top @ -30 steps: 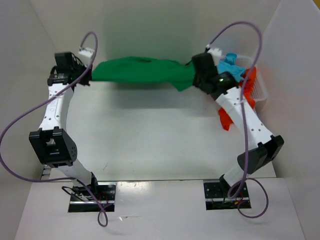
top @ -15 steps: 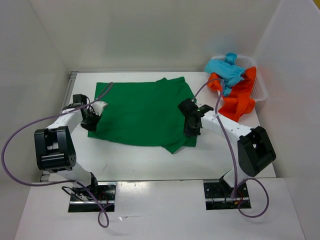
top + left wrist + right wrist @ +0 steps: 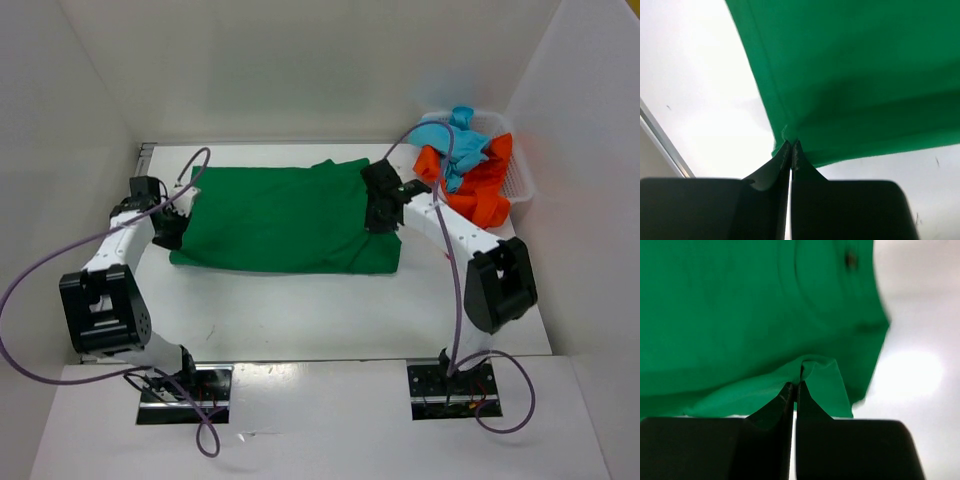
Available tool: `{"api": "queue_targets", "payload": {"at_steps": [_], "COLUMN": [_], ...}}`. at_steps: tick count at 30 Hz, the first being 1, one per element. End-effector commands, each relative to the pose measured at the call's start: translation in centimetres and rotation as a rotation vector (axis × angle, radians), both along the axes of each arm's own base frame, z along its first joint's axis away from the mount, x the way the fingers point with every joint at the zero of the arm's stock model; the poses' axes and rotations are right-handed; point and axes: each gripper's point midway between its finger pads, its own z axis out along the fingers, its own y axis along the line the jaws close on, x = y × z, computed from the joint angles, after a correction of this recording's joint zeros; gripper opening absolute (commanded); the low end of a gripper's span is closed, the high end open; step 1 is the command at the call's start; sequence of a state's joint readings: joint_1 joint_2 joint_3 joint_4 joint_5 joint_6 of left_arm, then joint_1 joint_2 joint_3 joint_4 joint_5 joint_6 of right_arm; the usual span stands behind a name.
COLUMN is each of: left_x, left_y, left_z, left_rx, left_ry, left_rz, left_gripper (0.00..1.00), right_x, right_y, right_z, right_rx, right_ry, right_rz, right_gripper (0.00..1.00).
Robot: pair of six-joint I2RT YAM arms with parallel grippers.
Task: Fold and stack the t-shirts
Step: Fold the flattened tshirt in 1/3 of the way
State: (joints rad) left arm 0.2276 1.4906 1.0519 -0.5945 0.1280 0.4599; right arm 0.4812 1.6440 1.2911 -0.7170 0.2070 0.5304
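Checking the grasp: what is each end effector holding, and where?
Both pinch the green t-shirt: the left end effector its left edge, the right end effector a fold at its right edge.

Dark green cloth t-shirt (image 3: 280,220) centre; turquoise-blue cloth t-shirt (image 3: 450,140), orange-red cloth t-shirt (image 3: 485,195) in white plastic mesh basket (image 3: 522,180), far right.
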Motion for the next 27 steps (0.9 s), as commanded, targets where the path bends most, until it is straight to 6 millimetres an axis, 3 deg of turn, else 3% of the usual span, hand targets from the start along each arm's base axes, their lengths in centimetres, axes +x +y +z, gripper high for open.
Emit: {"api": "queue_targets", "payload": {"at_steps": [1, 2, 3, 5, 6, 8, 9, 16, 18, 19, 20, 21, 22, 23, 24, 25, 26, 27], "left_x": [4.1, 5.3, 5.8, 7.6, 8.1, 8.7, 9.3, 10.4, 10.6, 10.5, 10.7, 11.0, 10.9, 10.9, 10.9, 10.9, 9.8, 9.2], "left_y": [0.9, 1.2, 1.0, 1.4, 1.3, 1.6, 1.7, 2.3, 2.4, 2.5, 2.9, 3.1, 3.3, 4.6, 4.6, 5.2, 6.3, 6.3], "left_z": [0.1, 0.5, -0.6, -1.0, -1.1, -2.1, -1.8, -3.1, -3.2, -3.7, -3.4, -3.1, -3.5, -2.8, -2.8, -1.4, -1.1, -0.9], "left_rx": [-0.031, -0.032, -0.057, -0.066, -0.081, -0.079, -0.077, -0.063, -0.063, -0.055, -0.037, -0.032, -0.024, -0.014, -0.014, -0.01, -0.027, -0.065], "left_ry": [-0.048, -0.062, -0.033, -0.036, -0.035, -0.015, -0.026, -0.015, -0.013, -0.001, -0.008, -0.017, -0.005, -0.01, -0.01, -0.035, -0.02, -0.015], "left_rz": [0.083, 0.09, 0.103, 0.12, 0.127, 0.141, 0.14, 0.149, 0.149, 0.155, 0.164, 0.18, 0.185, 0.236, 0.236, 0.25, 0.278, 0.289], "left_gripper": [0.0, 0.0, 0.0, 0.0, 0.0, 0.0, 0.0, 0.05, 0.12, 0.16, 0.22, 0.52, 0.59, 0.71, 0.71, 0.78, 0.84, 0.84], "right_x": [6.7, 8.2, 9.2, 11.4, 11.8, 13.0, 13.2, 15.6, 16.1, 16.0, 16.1, 16.7, 16.7, 16.8, 16.7, 16.3, 15.3, 13.5], "right_y": [-0.2, -0.1, -0.1, -0.3, 0.1, -0.1, 0.0, -0.5, -0.2, -0.2, -0.5, -0.7, -1.0, -2.4, -3.1, -3.8, -4.6, -5.8], "right_z": [1.1, 2.2, 1.3, 2.1, 0.9, 1.0, 0.0, -0.9, -0.8, -1.7, -1.9, -1.3, -0.9, 1.0, 0.5, 1.3, 4.6, 3.5], "right_rx": [-0.047, -0.041, -0.051, -0.049, -0.052, -0.067, -0.075, -0.075, -0.066, -0.073, -0.091, -0.1, -0.117, -0.113, -0.108, -0.092, -0.058, -0.042], "right_ry": [-0.126, -0.156, -0.147, -0.181, -0.157, -0.164, -0.142, -0.141, -0.142, -0.12, -0.114, -0.129, -0.132, -0.153, -0.139, -0.146, -0.197, -0.16], "right_rz": [0.042, 0.038, 0.037, 0.042, 0.06, 0.074, 0.076, 0.074, 0.079, 0.08, 0.071, 0.049, 0.038, -0.004, -0.03, -0.05, -0.068, -0.089], "right_gripper": [0.0, 0.0, 0.0, 0.0, 0.0, 0.0, 0.0, 0.0, 0.17, 0.36, 0.61, 0.7, 0.81, 0.91, 0.94, 0.94, 0.94, 0.94]}}
